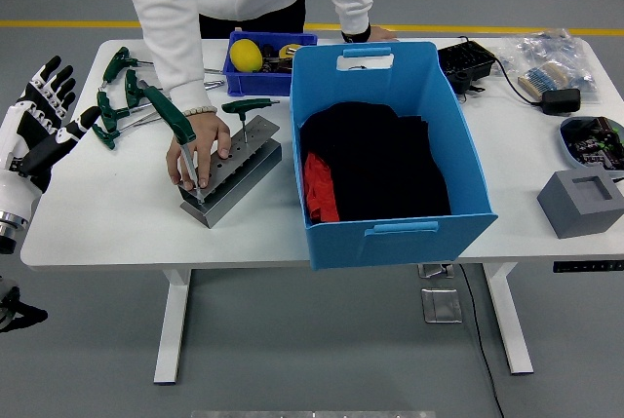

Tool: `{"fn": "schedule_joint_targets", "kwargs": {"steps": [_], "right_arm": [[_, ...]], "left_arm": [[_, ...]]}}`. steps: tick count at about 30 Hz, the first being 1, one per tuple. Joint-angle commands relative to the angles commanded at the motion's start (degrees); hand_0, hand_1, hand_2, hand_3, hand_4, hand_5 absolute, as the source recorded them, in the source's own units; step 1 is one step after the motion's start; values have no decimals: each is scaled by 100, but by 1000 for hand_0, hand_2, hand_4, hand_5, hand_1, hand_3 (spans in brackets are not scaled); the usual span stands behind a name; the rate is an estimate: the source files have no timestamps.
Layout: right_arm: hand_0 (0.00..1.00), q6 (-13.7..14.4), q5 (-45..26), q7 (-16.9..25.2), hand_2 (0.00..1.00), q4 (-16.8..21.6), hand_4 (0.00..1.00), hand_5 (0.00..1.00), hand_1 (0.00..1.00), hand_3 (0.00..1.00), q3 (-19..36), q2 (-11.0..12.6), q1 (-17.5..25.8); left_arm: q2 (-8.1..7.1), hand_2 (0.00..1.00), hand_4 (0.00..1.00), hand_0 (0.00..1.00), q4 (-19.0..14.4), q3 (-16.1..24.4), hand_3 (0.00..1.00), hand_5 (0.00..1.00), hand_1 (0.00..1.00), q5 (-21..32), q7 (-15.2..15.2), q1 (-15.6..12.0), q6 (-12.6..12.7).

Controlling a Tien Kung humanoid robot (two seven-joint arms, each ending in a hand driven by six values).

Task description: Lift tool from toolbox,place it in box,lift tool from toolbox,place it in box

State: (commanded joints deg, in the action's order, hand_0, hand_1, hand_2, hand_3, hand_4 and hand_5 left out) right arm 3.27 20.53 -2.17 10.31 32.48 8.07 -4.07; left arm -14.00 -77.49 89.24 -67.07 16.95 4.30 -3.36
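Note:
A grey metal tool holder [232, 172] stands on the white table [117, 213], left of the big blue box [385, 150]. Two green T-handled tools are stuck in it: one [174, 118] at its near end, one [249, 106] at its far end. A person's hand [200, 140] rests on the holder, fingers on its top. Several more green-handled tools [117, 101] lie loose at the table's far left. My left hand [39, 126] hovers at the table's left edge, fingers spread, holding nothing. The blue box holds black and red cloth [375, 165].
A small blue bin [255, 75] with a yellow object stands behind the holder. At the right are a black device [466, 62], a bag [548, 53], a black adapter [561, 99], a round tray [593, 137] and a grey block [585, 202]. The person's other hand [366, 35] leans on the far edge.

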Motion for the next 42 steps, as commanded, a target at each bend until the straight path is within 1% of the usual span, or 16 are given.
{"fn": "schedule_joint_targets", "kwargs": {"steps": [8,12,14,15,17,18,23,24,25,27,30,33,36,39,40,42], "right_arm": [[704,6,2,1,779,0,967,762,702,718,12,5,-19],[704,8,15,-7,779,0,967,762,702,718,19,6,-20],[704,11,13,-15,779,0,966,762,701,714,14,4,-19],[704,12,5,-17,779,0,966,762,701,714,5,4,-18],[704,10,1,-24,779,0,966,762,701,714,-9,8,-17],[704,9,-1,-26,778,0,965,761,702,717,-15,10,-17],[704,9,-19,-27,778,0,965,761,702,717,-45,25,-19],[704,11,-20,-26,778,0,965,761,702,717,-43,29,-20],[705,13,-20,-26,778,0,964,760,701,714,-42,33,-22],[705,17,-23,-25,778,0,964,760,701,714,-45,40,-29],[703,17,-54,-21,777,0,963,759,701,712,-88,51,-43],[703,17,-93,-15,777,0,963,759,701,712,-146,66,-58],[703,20,-132,-10,777,0,963,759,701,712,-195,74,-63],[703,25,-164,-9,777,0,963,757,699,712,-236,79,-63],[703,27,-175,-10,777,0,963,757,699,712,-255,81,-63],[703,29,-184,-12,777,0,963,757,699,712,-277,83,-63]], "left_arm": [[-242,998,998,998,-158,-4,998,383,998,-1663,-81,233,349],[-480,998,998,998,-246,-65,998,383,998,-2554,-106,416,366],[-761,998,998,998,-321,-234,998,377,998,-3138,-121,580,296],[-852,998,998,998,-346,-287,998,377,998,-3316,-127,624,269],[-1201,998,998,998,-499,-518,998,377,998,-3800,-155,826,116],[-1384,998,998,998,-571,-641,998,302,998,-4061,-169,925,39],[-2236,998,998,998,-918,-1344,998,302,998,-5215,-215,1441,-246],[-2399,998,998,998,-980,-1512,998,302,998,-5439,-216,1564,-264],[-2570,998,998,998,-1027,-1708,998,176,998,-5700,-213,1718,-268],[-2899,998,998,998,-1058,-2171,998,176,998,-6258,-180,2089,-211],[-3191,998,998,998,-1005,-2855,998,168,998,-6293,-117,2612,-133],[-3416,998,998,998,-838,-3563,998,168,998,-6293,-27,3180,-26],[-3509,998,998,998,-669,-4240,998,168,998,-6293,27,3668,17],[-3508,998,998,998,-471,-4943,998,189,998,-6293,73,4119,22],[-3482,998,998,998,-365,-5228,998,189,998,-6293,95,4285,26],[-3423,998,998,998,-204,-5572,998,189,998,-6161,114,4482,0]]}}
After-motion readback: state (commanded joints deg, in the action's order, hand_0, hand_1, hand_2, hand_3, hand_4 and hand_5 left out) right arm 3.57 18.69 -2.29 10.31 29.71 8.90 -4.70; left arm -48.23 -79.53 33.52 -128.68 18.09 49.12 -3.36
